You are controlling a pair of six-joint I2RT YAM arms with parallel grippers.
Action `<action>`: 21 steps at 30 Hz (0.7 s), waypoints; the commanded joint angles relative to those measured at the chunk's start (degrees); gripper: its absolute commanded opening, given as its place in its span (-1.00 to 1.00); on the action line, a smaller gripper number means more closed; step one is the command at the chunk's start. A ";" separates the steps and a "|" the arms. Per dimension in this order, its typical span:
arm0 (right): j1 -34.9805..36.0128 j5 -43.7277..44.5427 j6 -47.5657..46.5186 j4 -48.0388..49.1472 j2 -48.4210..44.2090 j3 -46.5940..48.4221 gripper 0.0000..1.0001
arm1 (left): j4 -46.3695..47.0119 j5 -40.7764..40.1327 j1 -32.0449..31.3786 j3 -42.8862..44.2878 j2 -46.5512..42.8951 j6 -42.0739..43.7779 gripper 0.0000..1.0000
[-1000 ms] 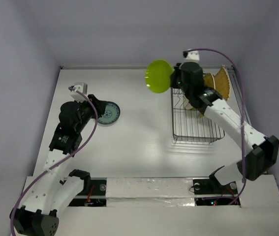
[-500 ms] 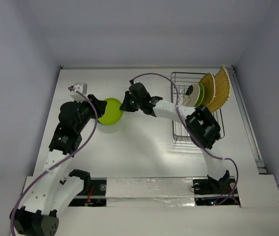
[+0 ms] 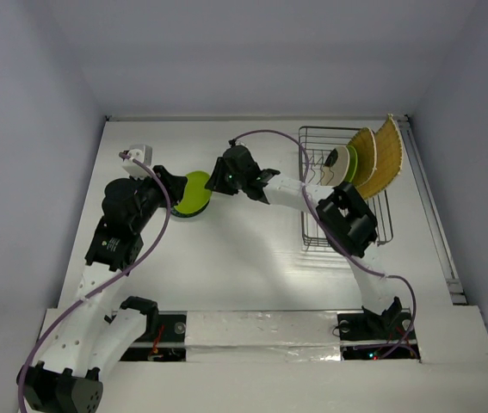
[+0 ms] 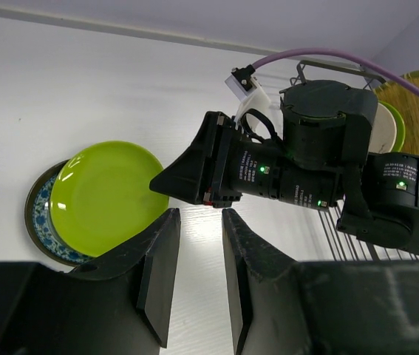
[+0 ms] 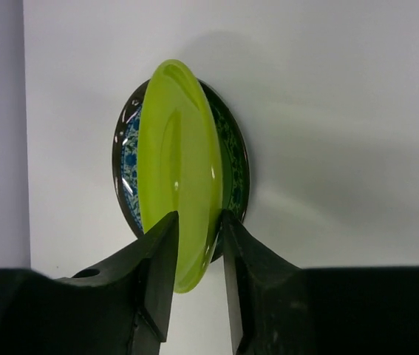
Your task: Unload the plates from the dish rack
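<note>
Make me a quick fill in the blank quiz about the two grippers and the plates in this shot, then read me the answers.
1. The right gripper holds the lime green plate by its ___, tilted over the teal patterned plate.
2. The left gripper is open and holds ___.
3. The dish rack holds ___ tan woven plates.
Answers: rim; nothing; two.
</note>
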 commanded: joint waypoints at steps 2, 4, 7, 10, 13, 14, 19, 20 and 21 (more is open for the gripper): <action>0.07 1.80 -1.14 -0.09 -1.64 2.96 -0.12 | 2.24 0.79 0.33 0.09 -1.03 -0.04 -0.47; 0.07 4.95 -2.19 -1.14 -4.00 2.08 0.06 | 2.24 0.96 0.33 0.09 -0.94 -0.04 -0.47; 0.07 9.00 -5.09 -2.20 -7.54 -0.29 0.28 | 2.24 0.87 0.33 0.09 -1.03 -0.04 -0.47; 0.07 15.21 -9.56 -4.82 -14.97 -2.74 0.16 | 2.24 0.87 0.33 0.09 -1.03 -0.04 -0.46; 0.07 24.78 -13.35 -6.50 -21.31 -6.17 -0.37 | 2.15 0.78 0.33 0.01 -1.12 0.05 -0.46; -0.80 27.26 -15.97 -7.11 -23.51 -8.70 -0.74 | 2.15 0.70 0.33 0.00 -1.12 -0.04 -0.46; -6.95 36.67 -23.19 -12.03 -38.28 -16.28 -1.00 | 2.32 0.87 0.33 0.00 -1.12 -0.04 -0.46; -8.70 37.22 -24.60 -13.52 -39.78 -17.07 -1.00 | 2.32 0.96 0.33 0.00 -1.12 -0.04 -0.46; -10.63 37.40 -25.31 -15.01 -41.01 -18.30 -1.00 | 2.32 0.96 0.33 0.00 -1.03 -0.04 -0.46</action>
